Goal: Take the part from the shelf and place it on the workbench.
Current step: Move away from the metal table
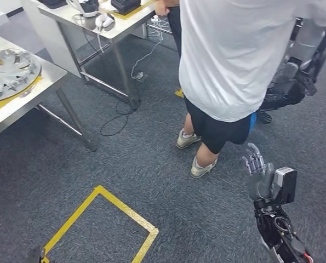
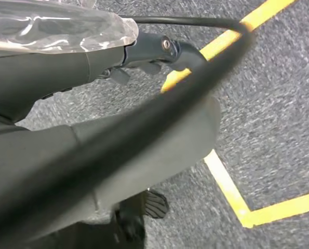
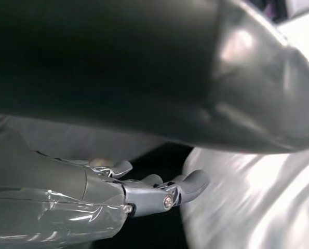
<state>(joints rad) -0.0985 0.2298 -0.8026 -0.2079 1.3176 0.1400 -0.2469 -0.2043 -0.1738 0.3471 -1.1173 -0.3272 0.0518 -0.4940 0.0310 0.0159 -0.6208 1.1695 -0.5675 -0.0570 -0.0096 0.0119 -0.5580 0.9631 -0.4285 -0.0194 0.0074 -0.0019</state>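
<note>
No shelf is in sight, so I cannot say where the part for the task stands now. The only thing like it is a round silver disc (image 1: pixel 10 74) with cut-out spokes, lying flat on the steel table (image 1: pixel 49 82) close to its front edge, and I cannot tell if it is the same kind.

If the part is like this disc, I judge it wide, thin, stiff and rather light, with a smooth face that may slip. The rim or a spoke opening seems the best place to take hold.

The right hand (image 1: pixel 260 175) hangs above the carpet near a person (image 1: pixel 227 55), fingers apart and empty. The left hand (image 2: pixel 86 67) has its fingers stretched out over the yellow floor tape (image 2: pixel 231 194), holding nothing.
</note>
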